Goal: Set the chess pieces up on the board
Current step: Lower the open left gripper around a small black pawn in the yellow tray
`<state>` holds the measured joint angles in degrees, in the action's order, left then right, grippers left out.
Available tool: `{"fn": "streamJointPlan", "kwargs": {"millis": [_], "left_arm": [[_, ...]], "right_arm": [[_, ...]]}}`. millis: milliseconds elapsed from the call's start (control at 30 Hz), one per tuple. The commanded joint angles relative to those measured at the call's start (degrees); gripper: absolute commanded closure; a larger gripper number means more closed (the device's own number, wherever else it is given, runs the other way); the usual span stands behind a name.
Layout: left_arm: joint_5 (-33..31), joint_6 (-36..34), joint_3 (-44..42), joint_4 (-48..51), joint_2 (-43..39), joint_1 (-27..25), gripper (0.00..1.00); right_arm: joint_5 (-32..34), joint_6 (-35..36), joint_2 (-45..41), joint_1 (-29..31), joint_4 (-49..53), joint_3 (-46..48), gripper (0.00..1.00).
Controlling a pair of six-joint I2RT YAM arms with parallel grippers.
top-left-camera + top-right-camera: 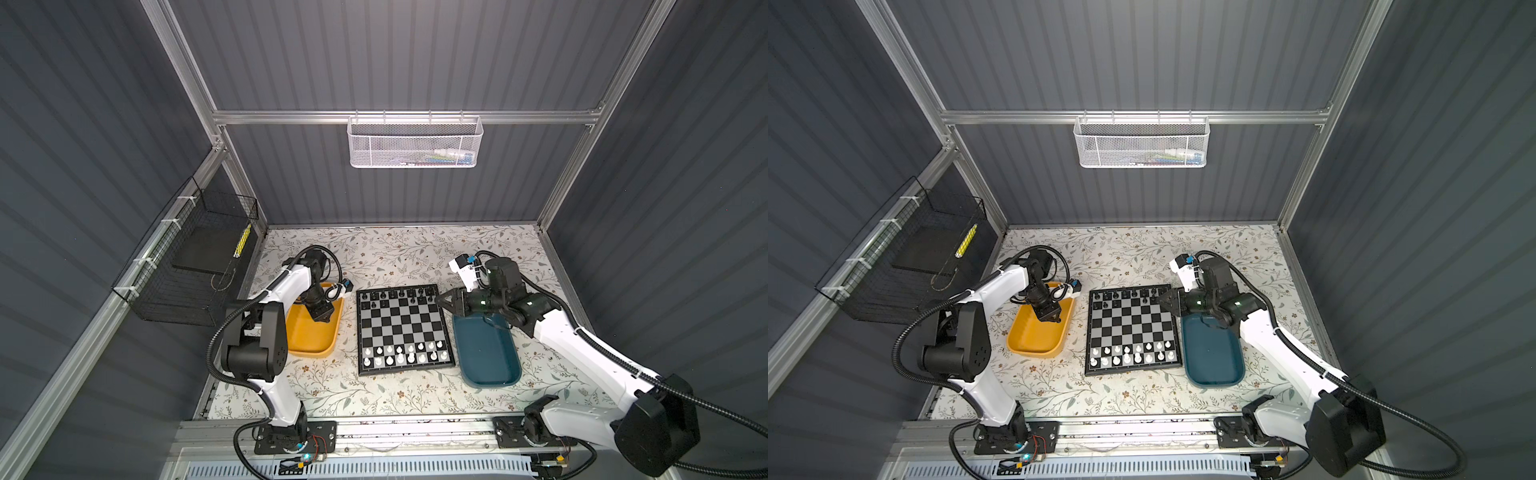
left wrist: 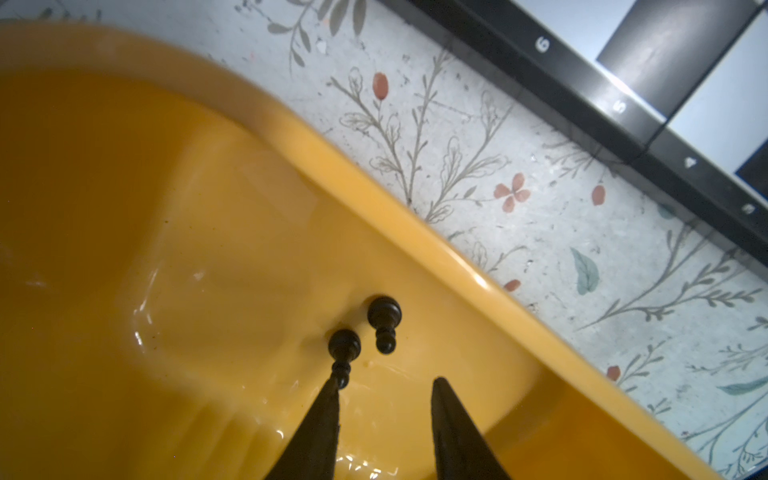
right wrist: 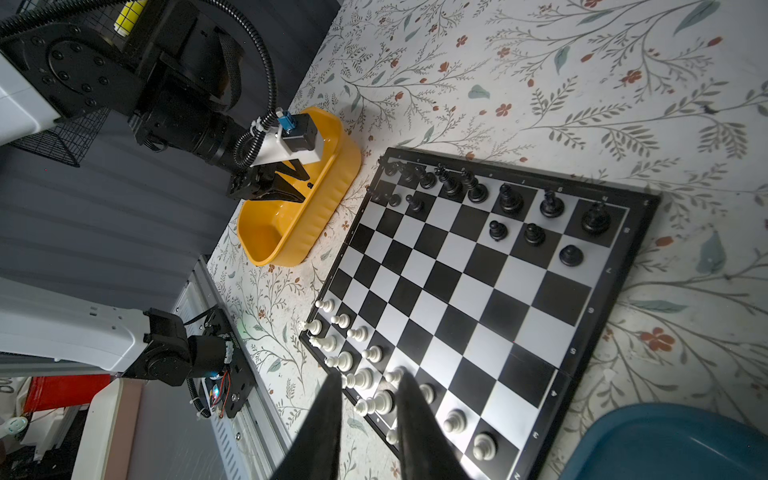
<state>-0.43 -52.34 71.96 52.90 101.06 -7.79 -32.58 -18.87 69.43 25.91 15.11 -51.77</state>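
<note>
Floral-printed tabletop inside a booth of dark grey ribbed walls. At its centre, between the two grippers, lies the board: a small square of black and silvery squares with a thin black rim bearing numerals. Black pieces stand in two rows along the edge nearest the right gripper; the inner row has bare squares in its middle. White pieces fill two rows along the opposite edge, well apart from both sets of jaws. The four ranks between are bare.

The right gripper hangs at the board's corner beside the black rows, its jaws a narrow gap apart with nothing between them. Behind those jaws sits a teal tray, just beside the board's rim.

The left gripper reaches down into a yellow tray, parted from the board's rim by a narrow strip of tabletop. Its jaws stand apart and hold nothing. Two black pawns rest on the tray floor just ahead of the jaws: one shows right at the tip of one finger, touching or not I cannot tell; the other is in line with the gap.

A white mesh basket hangs on the back wall, a black wire basket on the wall behind the left arm.
</note>
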Motion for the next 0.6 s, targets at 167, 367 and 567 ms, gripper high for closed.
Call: {"fn": "streamJointPlan", "kwargs": {"millis": [167, 367, 567], "left_arm": [[-0.9, -2.3, -0.6, -1.0, 0.6, 0.0, 0.61], [0.4, -3.1, -1.3, -1.6, 0.9, -0.1, 0.62], [0.6, -4.1, -1.6, -1.5, 2.2, -0.5, 0.63]], "right_arm": [[0.3, 0.2, 0.8, 0.0, 0.7, -0.6, 0.73], [0.4, 0.1, 0.6, 0.0, 1.1, -1.0, 0.73], [0.3, 0.0, 0.6, 0.0, 1.1, -0.9, 0.73]]}}
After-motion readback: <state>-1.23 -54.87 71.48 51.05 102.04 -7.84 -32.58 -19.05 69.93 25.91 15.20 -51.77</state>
